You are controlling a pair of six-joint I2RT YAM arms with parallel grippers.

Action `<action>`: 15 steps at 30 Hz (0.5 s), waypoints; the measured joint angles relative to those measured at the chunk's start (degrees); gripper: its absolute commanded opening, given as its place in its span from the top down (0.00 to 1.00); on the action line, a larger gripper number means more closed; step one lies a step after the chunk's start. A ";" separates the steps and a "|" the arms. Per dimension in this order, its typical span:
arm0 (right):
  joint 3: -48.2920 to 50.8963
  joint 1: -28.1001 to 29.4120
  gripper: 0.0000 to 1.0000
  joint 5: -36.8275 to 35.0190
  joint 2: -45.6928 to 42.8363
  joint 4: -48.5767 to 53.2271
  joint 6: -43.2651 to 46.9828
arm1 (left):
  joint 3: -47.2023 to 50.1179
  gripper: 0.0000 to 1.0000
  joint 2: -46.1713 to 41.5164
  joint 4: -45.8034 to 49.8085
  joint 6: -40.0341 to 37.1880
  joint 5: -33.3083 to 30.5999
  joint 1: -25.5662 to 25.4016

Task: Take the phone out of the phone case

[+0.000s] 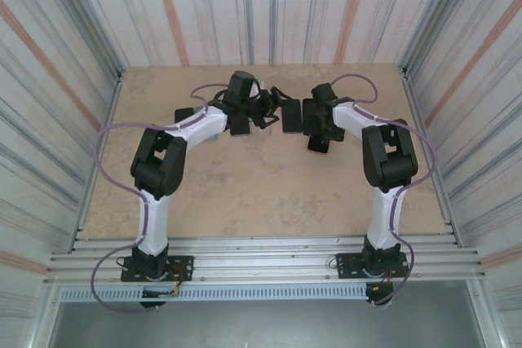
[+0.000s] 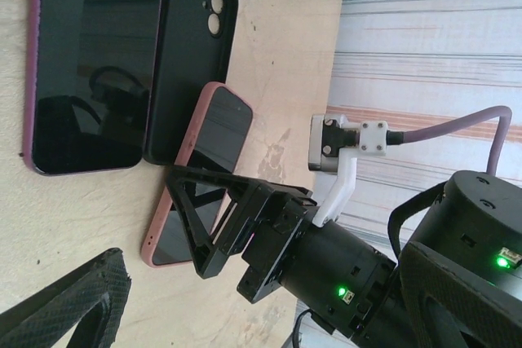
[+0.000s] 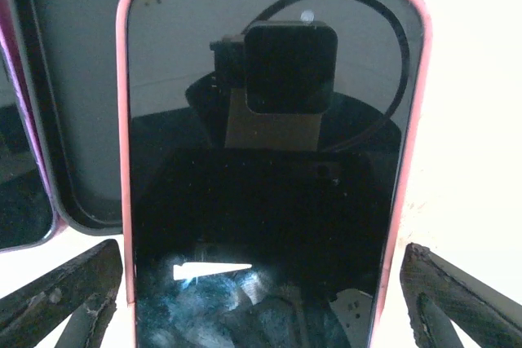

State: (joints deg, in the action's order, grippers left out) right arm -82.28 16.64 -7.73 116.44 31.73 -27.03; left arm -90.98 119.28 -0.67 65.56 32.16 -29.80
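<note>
Straddling pink-cased phone (image 3: 269, 201), right jaws apart; lower end cropped.

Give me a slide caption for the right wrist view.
Open right end effector flanking a pink-cased phone lying screen up, an empty dark case beside it.

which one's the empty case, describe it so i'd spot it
On the tan tabletop, three flat slabs lie side by side. The empty black phone case is the middle one, between a purple-edged phone and a pink-cased phone. It alone shows two round camera holes instead of a glossy screen.
</note>
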 measured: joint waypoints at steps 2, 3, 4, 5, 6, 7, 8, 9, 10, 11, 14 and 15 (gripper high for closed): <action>-0.02 0.24 0.13 -0.04 0.15 0.33 -0.04 | 0.04 0.11 -0.02 -0.04 0.00 0.02 0.24; -0.02 0.28 0.14 -0.07 0.24 0.52 -0.11 | 0.04 0.11 -0.04 -0.09 0.00 0.02 0.24; -0.02 0.31 0.15 -0.26 0.37 0.85 -0.33 | 0.04 0.11 -0.07 -0.22 0.00 0.04 0.37; -0.02 0.37 0.17 -0.31 0.55 1.07 -0.63 | 0.04 0.11 -0.07 -0.42 0.00 0.09 0.50; -0.09 0.39 0.18 -0.39 0.72 1.27 -0.87 | 0.04 0.11 -0.07 -0.52 -0.02 0.24 0.50; -0.13 0.46 0.18 -0.46 0.92 1.44 -1.03 | 0.04 0.11 -0.07 -0.68 0.00 0.39 0.50; -0.15 0.50 0.19 -0.61 1.09 1.55 -1.07 | 0.04 0.11 -0.07 -0.87 -0.02 0.46 0.50; -0.24 0.55 0.20 -0.79 1.14 1.62 -1.09 | 0.04 0.11 -0.07 -0.96 0.00 0.48 0.50; -0.28 0.59 0.21 -0.90 1.25 1.68 -1.18 | 0.04 0.11 -0.07 -0.98 0.00 0.66 0.50; -0.46 0.59 0.24 -1.03 1.33 1.81 -1.27 | 0.04 0.11 -0.07 -1.09 0.00 0.85 0.50; -0.61 0.59 0.33 -1.05 1.42 1.84 -1.88 | 0.04 0.11 -0.07 -1.22 0.00 1.07 0.50; -0.61 0.55 0.36 -1.05 1.42 1.81 -2.10 | 0.04 0.11 -0.07 -1.31 0.00 1.09 0.50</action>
State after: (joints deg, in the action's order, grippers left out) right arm -82.89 17.19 -8.78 117.86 33.54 -29.12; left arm -90.94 119.22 -1.98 65.56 33.26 -29.30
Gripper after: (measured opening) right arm 0.762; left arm 0.893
